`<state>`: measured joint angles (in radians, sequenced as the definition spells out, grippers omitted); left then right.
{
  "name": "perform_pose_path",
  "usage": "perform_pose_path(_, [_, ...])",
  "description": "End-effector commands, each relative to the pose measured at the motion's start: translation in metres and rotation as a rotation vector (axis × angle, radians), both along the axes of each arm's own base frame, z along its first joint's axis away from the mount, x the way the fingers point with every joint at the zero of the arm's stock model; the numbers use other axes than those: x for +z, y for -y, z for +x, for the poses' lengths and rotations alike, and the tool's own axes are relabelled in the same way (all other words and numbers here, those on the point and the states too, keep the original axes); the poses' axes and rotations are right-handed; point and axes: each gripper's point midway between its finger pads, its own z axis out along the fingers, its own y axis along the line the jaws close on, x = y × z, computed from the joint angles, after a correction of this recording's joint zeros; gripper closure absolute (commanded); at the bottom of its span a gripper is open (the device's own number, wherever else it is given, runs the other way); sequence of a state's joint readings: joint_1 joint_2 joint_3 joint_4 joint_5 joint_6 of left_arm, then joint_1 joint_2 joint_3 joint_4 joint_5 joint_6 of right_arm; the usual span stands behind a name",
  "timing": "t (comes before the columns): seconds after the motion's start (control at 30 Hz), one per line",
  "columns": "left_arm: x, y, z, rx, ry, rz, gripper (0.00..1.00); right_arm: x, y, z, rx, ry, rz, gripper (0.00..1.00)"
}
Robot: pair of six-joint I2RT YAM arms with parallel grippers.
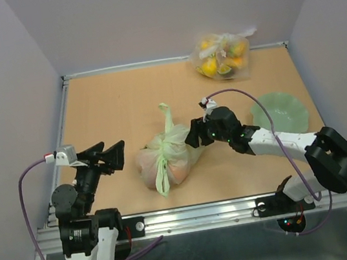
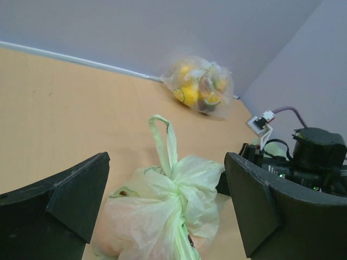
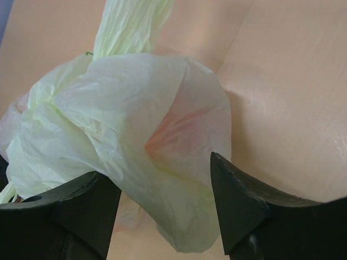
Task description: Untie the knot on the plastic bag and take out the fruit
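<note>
The pale green plastic bag (image 1: 168, 160) lies on the wooden table near the front middle, with its knot (image 1: 164, 147) on top. One handle loop points to the far side, the other hangs toward the near edge. The fruit (image 1: 178, 172) shows only as orange and pink tints through the film. My left gripper (image 1: 108, 154) is open and empty, left of the bag and apart from it; its view shows the knot (image 2: 179, 196) between the fingers, farther off. My right gripper (image 1: 195, 133) is open at the bag's right side, a fold of the bag (image 3: 135, 124) between its fingers (image 3: 238, 200).
A clear bag with yellow fruit (image 1: 221, 54) sits against the back wall, also in the left wrist view (image 2: 200, 86). A pale green plate (image 1: 279, 113) lies at the right, behind my right arm. Grey walls enclose the table; a metal rail (image 1: 205, 213) runs along its near edge.
</note>
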<state>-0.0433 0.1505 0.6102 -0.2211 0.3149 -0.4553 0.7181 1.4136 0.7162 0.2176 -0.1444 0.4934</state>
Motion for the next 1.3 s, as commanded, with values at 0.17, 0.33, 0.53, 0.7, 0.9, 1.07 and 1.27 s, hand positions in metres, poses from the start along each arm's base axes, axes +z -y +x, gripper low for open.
perform_pose_path(0.17, [-0.024,0.021,0.025,-0.113,-0.134,-0.092,0.14,0.094,0.048,0.007,-0.098,0.247,-0.128,0.24])
perform_pose_path(0.33, [-0.029,0.023,0.036,-0.114,-0.193,-0.107,0.14,0.126,0.032,-0.003,0.036,0.297,-0.129,0.24])
perform_pose_path(0.53, [-0.059,0.037,0.051,-0.164,-0.337,-0.101,0.13,0.132,-0.017,-0.024,0.215,0.324,-0.138,0.25])
perform_pose_path(0.7, [-0.094,0.054,0.064,-0.185,-0.496,-0.04,0.11,0.093,-0.053,-0.044,0.327,0.3,-0.242,0.25])
perform_pose_path(0.9, [-0.109,0.074,0.066,-0.2,-0.557,0.045,0.11,0.035,-0.061,-0.037,0.281,0.227,-0.388,0.28])
perform_pose_path(1.07, [-0.119,0.086,0.06,-0.215,-0.576,0.084,0.11,-0.015,-0.05,-0.029,0.212,0.156,-0.493,0.6])
perform_pose_path(1.27, [-0.125,0.102,0.05,-0.264,-0.573,0.199,0.12,-0.014,-0.05,-0.031,0.159,0.143,-0.427,1.0])
